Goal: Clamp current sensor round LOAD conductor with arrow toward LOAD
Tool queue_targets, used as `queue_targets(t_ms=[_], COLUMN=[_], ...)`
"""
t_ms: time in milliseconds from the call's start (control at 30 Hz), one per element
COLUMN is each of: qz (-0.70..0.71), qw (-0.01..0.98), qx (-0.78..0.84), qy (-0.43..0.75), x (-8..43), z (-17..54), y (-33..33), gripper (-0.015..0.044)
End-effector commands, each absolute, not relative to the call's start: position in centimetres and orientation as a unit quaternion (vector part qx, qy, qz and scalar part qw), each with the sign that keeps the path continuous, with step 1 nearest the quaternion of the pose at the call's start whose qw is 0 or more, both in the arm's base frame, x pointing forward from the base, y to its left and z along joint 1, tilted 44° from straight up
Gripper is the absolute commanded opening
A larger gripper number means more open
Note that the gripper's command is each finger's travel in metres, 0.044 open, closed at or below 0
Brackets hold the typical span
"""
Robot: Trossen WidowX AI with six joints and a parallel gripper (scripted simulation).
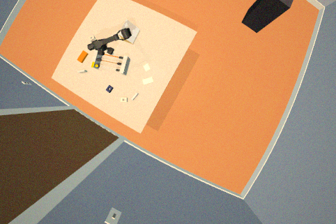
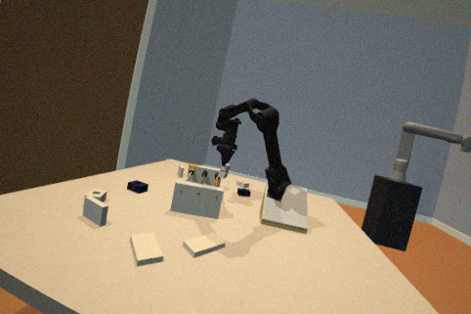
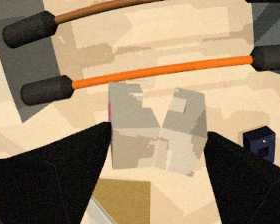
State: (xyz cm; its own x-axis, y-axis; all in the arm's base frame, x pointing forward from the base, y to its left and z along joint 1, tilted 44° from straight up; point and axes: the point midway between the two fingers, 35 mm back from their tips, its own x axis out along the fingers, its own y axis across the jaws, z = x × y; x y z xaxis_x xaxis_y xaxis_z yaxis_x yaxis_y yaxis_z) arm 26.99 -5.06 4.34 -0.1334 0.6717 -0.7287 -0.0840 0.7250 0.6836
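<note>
A pale, square-cornered table (image 1: pixel 167 41) (image 2: pixel 313 273) carries a grey-white base plate (image 1: pixel 135 29) (image 2: pixel 297 204), under the arm's foot; near it stand two upright grey panels, the nearer one (image 1: pixel 125 65) (image 2: pixel 197 201) facing outward; two flat cream slabs lie apart from them, and a dark blue block (image 1: pixel 109 87) (image 2: pixel 137 186) rests near a small thin upright board (image 1: pixel 135 95) (image 2: pixel 95 210)

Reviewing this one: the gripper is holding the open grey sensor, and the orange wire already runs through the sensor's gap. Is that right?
Not quite: the gripper does hold the open grey sensor, but the wrist view shows the orange wire outside the gap, beyond its open end.
</note>
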Motion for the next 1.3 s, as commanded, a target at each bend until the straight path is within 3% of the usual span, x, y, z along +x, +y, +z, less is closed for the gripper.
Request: queue_targets(t_ms=[0,1267], qz=[0.264,-0.125], qw=[0.615,0.404], qx=[0.247,0.527], qy=[0.701,0.737], x=[28.5,39.8], z=[4.7,6.0], y=[-5.0,0.0], gripper=[0.0000,0.0000])
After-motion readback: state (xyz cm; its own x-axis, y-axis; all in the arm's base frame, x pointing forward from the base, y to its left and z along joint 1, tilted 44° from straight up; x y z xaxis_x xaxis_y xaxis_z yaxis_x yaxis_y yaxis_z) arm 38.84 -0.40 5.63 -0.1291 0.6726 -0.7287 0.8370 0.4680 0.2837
